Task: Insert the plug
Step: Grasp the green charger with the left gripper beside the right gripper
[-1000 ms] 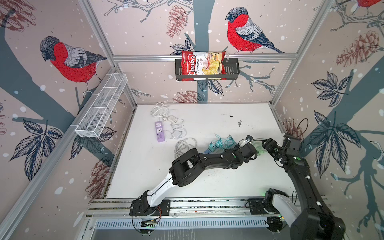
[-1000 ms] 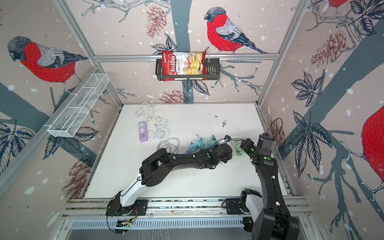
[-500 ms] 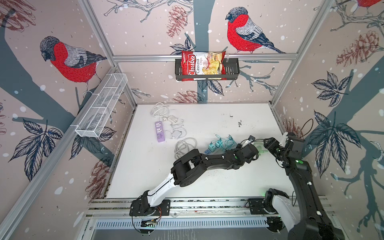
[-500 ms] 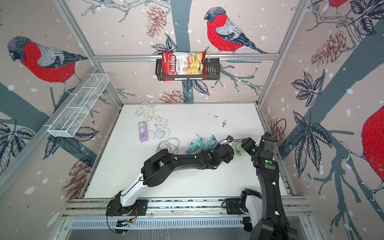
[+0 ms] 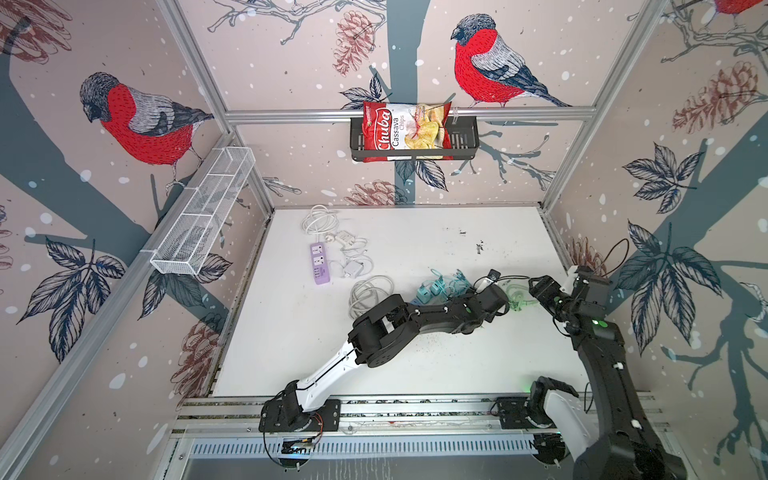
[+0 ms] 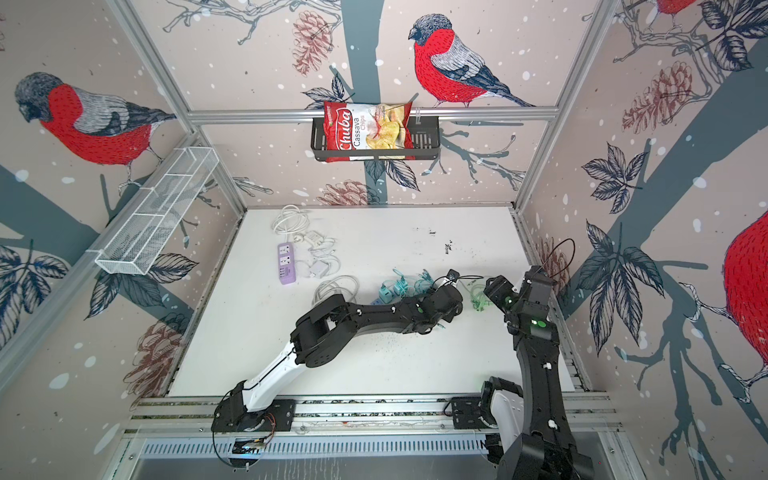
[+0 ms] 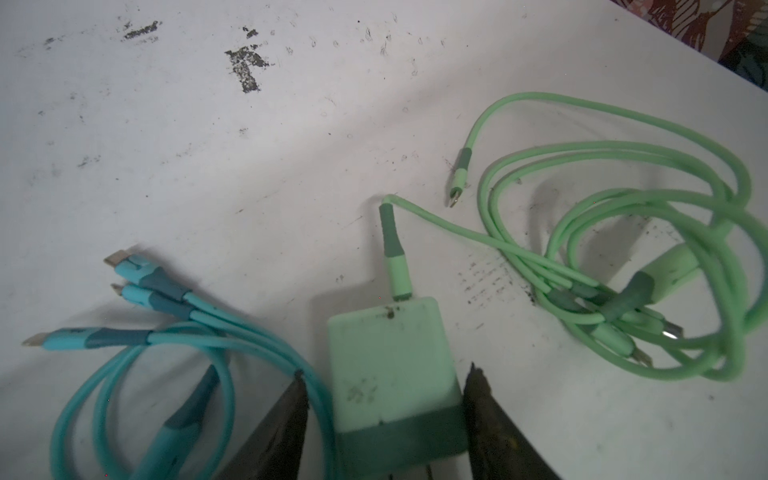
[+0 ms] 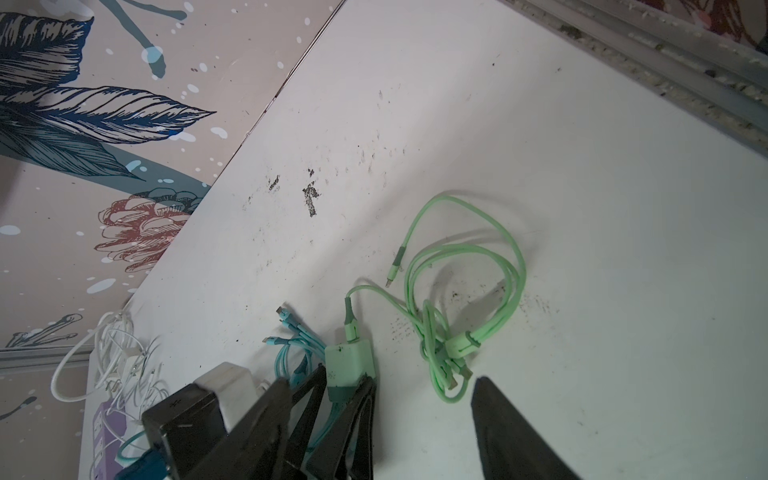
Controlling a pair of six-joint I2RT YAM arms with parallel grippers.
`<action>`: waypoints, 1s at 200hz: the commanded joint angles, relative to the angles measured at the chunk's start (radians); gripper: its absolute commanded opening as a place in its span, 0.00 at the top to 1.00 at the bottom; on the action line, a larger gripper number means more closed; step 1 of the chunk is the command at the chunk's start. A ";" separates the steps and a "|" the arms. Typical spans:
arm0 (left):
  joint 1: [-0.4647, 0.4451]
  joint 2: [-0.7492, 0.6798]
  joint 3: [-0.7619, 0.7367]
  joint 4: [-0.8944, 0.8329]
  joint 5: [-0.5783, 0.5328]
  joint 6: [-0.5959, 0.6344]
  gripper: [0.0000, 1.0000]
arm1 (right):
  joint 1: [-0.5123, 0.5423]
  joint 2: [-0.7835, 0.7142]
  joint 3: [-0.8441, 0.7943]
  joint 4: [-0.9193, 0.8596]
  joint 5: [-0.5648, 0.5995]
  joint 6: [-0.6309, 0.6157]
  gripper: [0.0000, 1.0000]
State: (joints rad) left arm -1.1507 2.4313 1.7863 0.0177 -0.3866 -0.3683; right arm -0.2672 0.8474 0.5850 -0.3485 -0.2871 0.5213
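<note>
Locating the plug: the mint-green plug (image 7: 390, 365) lies on the white table (image 5: 415, 365), right of centre. Its dark-banded end points back toward the left arm's wrist, which hides it in both top views.
Plug's lead: a green cable (image 7: 669, 270) has one connector seated in the plug's far face. The rest lies in loose loops on the table just right of the plug.
Left jaws: the left gripper (image 7: 384, 374) straddles the plug's banded end with its jaws partly spread. One finger (image 7: 478, 399) lies against the plug's side. The other (image 7: 291, 411) stands a sliver off, with a strand of teal cable (image 7: 95, 337) in the gap. Whether the plug is truly pinched cannot be told.
Right jaws: the right gripper (image 5: 535, 287) hangs just right of the green loops, its jaws spread wide with nothing between them.
Left neighbours: the teal cable sits just beside the plug, with a teal charger (image 5: 424, 293) beyond it and then a white cable coil (image 5: 368, 291).
Socket: the purple power strip (image 5: 319, 263) lies far-left, well apart from the plug, with white leads beside it. The teal and white cables lie between strip and plug.
Edges: the table's right edge and the side wall are near the right gripper.
Open room: there is bare table on the far side of the plug up to the back wall. There is more on the near side, between the left arm and the front rail.
</note>
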 commanded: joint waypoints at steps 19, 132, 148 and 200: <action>0.005 0.020 0.015 0.025 0.022 -0.007 0.45 | -0.005 0.002 -0.001 0.011 -0.012 -0.021 0.30; -0.004 -0.110 -0.130 0.170 0.063 0.071 0.72 | -0.021 -0.017 0.020 0.004 -0.037 -0.007 0.31; -0.006 -0.168 -0.204 0.240 0.063 0.098 0.71 | -0.026 -0.022 0.037 -0.001 -0.051 -0.006 0.31; -0.011 -0.330 -0.423 0.448 0.079 0.203 0.72 | -0.035 -0.034 0.092 -0.051 -0.162 -0.015 0.30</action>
State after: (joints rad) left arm -1.1580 2.1574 1.4326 0.2928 -0.3153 -0.2440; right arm -0.3012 0.8223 0.6571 -0.3744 -0.3706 0.5198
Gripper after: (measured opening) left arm 0.430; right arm 0.698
